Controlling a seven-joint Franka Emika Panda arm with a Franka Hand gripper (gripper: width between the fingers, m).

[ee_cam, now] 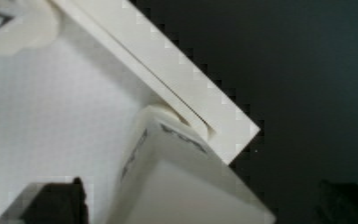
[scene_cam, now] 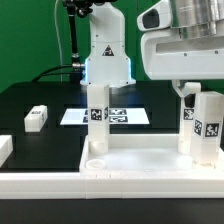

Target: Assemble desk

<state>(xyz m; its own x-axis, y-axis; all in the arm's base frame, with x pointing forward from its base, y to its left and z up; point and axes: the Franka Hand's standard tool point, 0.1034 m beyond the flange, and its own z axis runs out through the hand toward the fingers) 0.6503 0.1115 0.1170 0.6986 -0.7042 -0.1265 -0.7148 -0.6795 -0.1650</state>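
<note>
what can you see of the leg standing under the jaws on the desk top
The leg is a short, square white post, plastic by its look, with black-and-white square tags on two visible faces. It stands upright at the corner of the desk top on the exterior view's right, its lower end on the tray. The jaws stand open on either side of it.

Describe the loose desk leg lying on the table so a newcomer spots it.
On the black table, look to the exterior view's left of the marker board. A short white leg lies there on its side, alone, unlike the three legs standing upright on the desk top.
</note>
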